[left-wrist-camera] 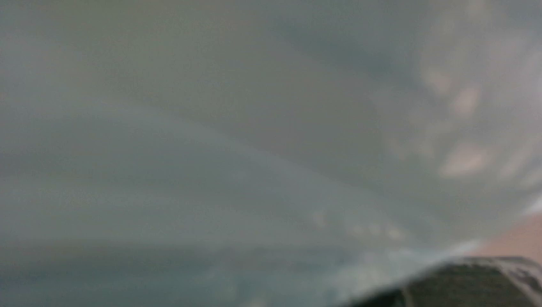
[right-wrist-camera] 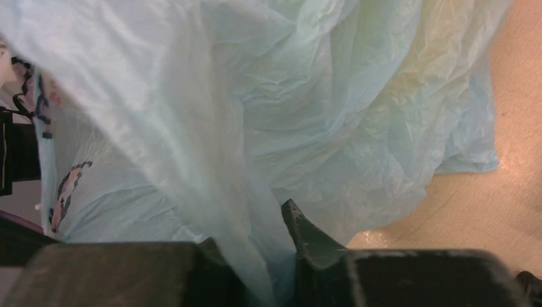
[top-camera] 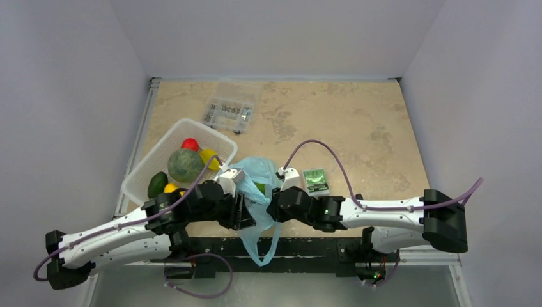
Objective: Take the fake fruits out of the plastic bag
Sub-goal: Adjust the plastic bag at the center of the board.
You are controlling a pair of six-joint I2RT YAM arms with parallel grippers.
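As bag (right-wrist-camera: 332,115) hides left end effector (top-camera: 241,214): unreadable | right end effector (right-wrist-camera: 252,240) seemingly pinches it

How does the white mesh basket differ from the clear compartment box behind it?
The white mesh basket is opaque white mesh; the clear compartment box is see-through. The basket is larger than the box. The basket holds a few colourful fake fruits; the box holds many tiny parts in cells. Both are rectangular and rest on the table.
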